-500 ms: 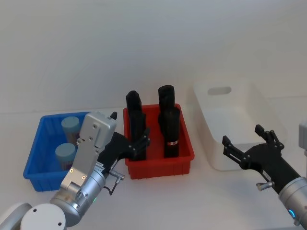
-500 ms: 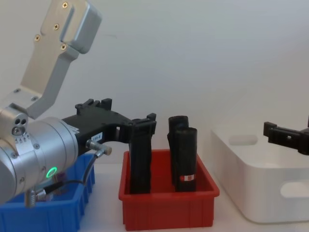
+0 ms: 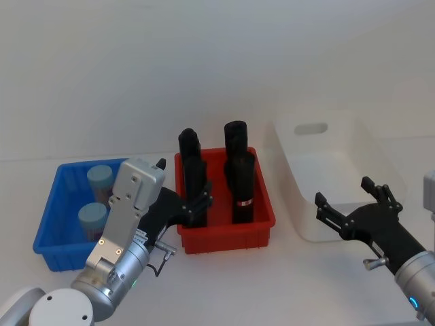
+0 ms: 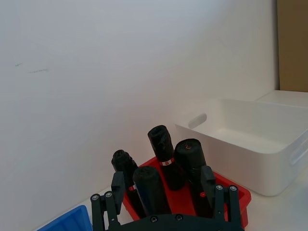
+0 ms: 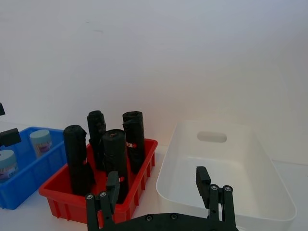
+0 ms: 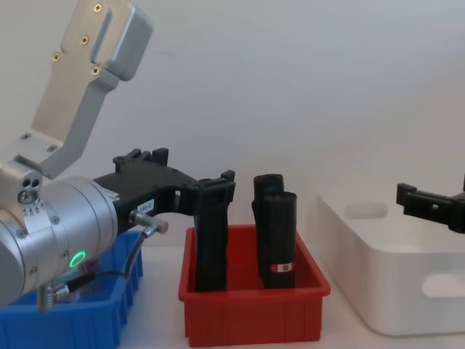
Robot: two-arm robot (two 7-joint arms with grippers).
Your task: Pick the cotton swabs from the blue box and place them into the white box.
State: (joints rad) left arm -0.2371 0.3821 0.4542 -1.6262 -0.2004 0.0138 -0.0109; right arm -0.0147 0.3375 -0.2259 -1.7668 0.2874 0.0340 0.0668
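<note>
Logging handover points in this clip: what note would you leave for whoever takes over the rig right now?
Left gripper: open, empty, at the left side of the red bin, next to the blue box.
Right gripper: open, empty, in front of the white box.
Two cotton swabs jars stand in the blue box.
Done: no jar delivered yet.
Left: pick both jars and place them in the white box.

**Pretty sure this is a robotics lab test bench**

Plain white wall [image 3: 217, 61], bare white tabletop [image 3: 272, 285], and plastic bins lined up in a neat row: blue box [image 3: 58, 257], red bin [image 3: 224, 238], white box [image 3: 293, 178]. Total staged lab-bench vibe.
</note>
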